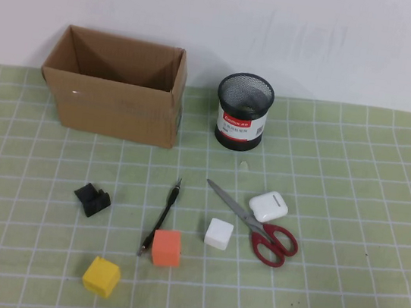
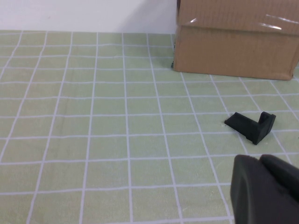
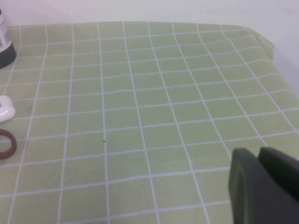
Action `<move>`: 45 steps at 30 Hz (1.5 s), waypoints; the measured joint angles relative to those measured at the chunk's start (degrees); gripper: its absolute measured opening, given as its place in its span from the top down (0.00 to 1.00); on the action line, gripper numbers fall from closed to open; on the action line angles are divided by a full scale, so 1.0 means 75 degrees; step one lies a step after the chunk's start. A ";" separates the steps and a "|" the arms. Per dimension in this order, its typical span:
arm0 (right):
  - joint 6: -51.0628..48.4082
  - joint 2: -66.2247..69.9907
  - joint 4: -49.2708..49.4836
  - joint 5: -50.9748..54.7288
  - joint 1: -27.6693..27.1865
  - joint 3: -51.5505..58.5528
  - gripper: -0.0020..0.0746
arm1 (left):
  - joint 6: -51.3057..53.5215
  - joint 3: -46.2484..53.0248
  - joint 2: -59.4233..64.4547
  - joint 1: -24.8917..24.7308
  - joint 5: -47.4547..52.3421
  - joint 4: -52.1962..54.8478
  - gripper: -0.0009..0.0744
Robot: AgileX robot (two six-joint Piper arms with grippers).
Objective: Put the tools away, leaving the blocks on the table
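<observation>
**Nothing stowed yet: both tools lie on the mat**

No part of the task is judged to be done. The black cable (image 1: 162, 221) is seen lying flat on the green grid table (image 1: 353, 190), its lower end just beside the orange block (image 1: 167, 248). The red-handled scissors (image 1: 257, 225) are laid closed to the right of it, with the blades pointing toward the mesh pen holder (image 1: 244, 111) and the handles nearest the camera; the white earbud case (image 1: 268, 206) rests against or just over the blades near the pivot. The white block (image 1: 219, 234) is placed just beside the scissors, and the yellow block (image 1: 102, 276) is set apart toward the near left. A small black angled piece (image 1: 93, 199) lies left of the cable.

Two containers stand at the far side: an open cardboard box (image 1: 115, 88) and the mesh holder. No tool is visible inside either, though their floors are largely hidden.

Neither arm is seen from the high camera. The left gripper (image 2: 266, 189) is shown only as a dark edge in its wrist view, held off to the left near the black piece and the box; the right gripper (image 3: 264, 184) is held over bare mat to the right of the scissors. Both are closed, and nothing is seen to be held.

Both the cable and the scissors are left to be picked up and put away, while the three blocks are to be kept where they are
</observation>
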 joint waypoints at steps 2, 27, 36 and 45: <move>0.0000 0.0000 0.0000 0.0000 0.0000 0.0000 0.98 | 0.0000 0.0000 0.0000 0.0000 0.0000 0.0000 0.99; 0.0000 0.0000 0.0000 0.0000 0.0000 0.0000 0.98 | -0.2586 0.0014 0.0000 0.0000 -0.1963 -0.1742 0.99; 0.0000 0.0000 0.0000 0.0000 0.0000 0.0000 0.98 | -0.2992 -0.0172 0.0078 0.0000 -0.1449 -0.1936 0.99; 0.0000 0.0000 0.0000 0.0000 0.0000 0.0000 0.98 | -0.1635 -0.3448 0.3032 0.0000 0.2341 -0.1795 0.99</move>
